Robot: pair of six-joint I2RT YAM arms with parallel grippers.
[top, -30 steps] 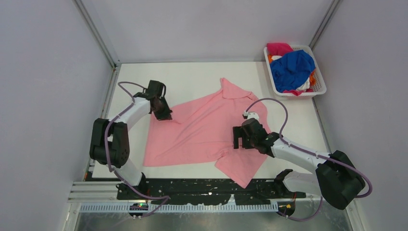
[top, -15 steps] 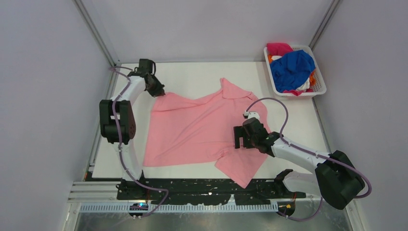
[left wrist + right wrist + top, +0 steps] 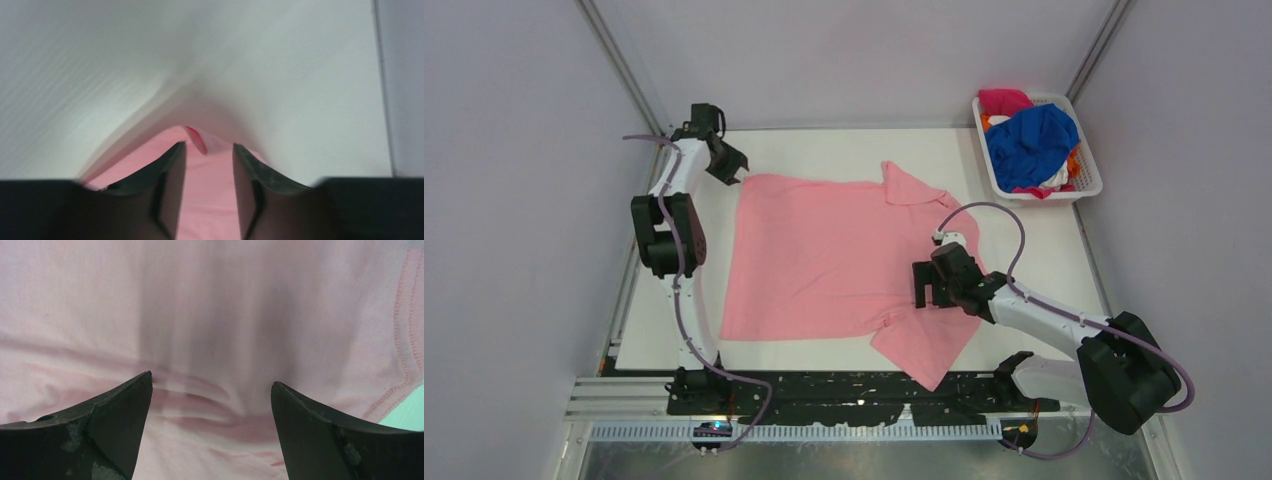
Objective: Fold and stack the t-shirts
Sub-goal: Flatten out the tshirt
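While the left gripper (image 3: 733, 172) lets go of the pink shirt's (image 3: 824, 262) corner at the table's (image 3: 824, 150) ten o'clock and the right gripper (image 3: 921, 290) sits spread-fingered over the cloth toward four o'clock, a harder pull could slip that thin pinch or drag the flattened shirt askew.

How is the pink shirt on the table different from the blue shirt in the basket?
The light pink collared shirt lies spread nearly flat on the white table; the royal blue shirt is crumpled in a heap. The pink shirt lies alone; the blue shirt tops other clothes in the white mesh basket. Both are soft cloth.
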